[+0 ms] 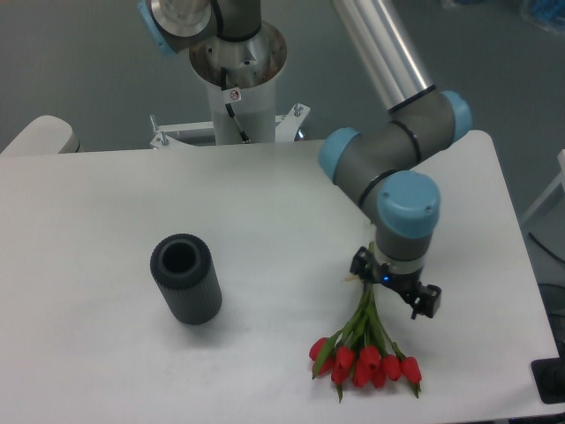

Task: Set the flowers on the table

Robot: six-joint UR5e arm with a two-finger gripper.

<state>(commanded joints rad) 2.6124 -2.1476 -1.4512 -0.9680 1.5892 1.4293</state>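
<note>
Flowers point(365, 353) fan out just below the gripper point(393, 287), buds resting low on the white surface point(106, 221), stems running up under it. It's open, not clenched on them. Best to just keep lifting away, well clear of the vase point(185, 278) off to one side.

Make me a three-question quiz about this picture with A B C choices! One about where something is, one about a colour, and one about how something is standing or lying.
1. Where is the vase compared with the flowers?
A. toward the picture's left
B. toward the picture's right
C. on top of them

2. What colour are the flower buds?
A. yellow
B. red
C. white

3. How is the vase standing on the table?
A. tipped on its side
B. upside down
C. upright, open end up

Answers:
1. A, the vase sits far to the picture's left of the bunch.
2. B, every bud is red.
3. C, its dark opening faces up.
</note>
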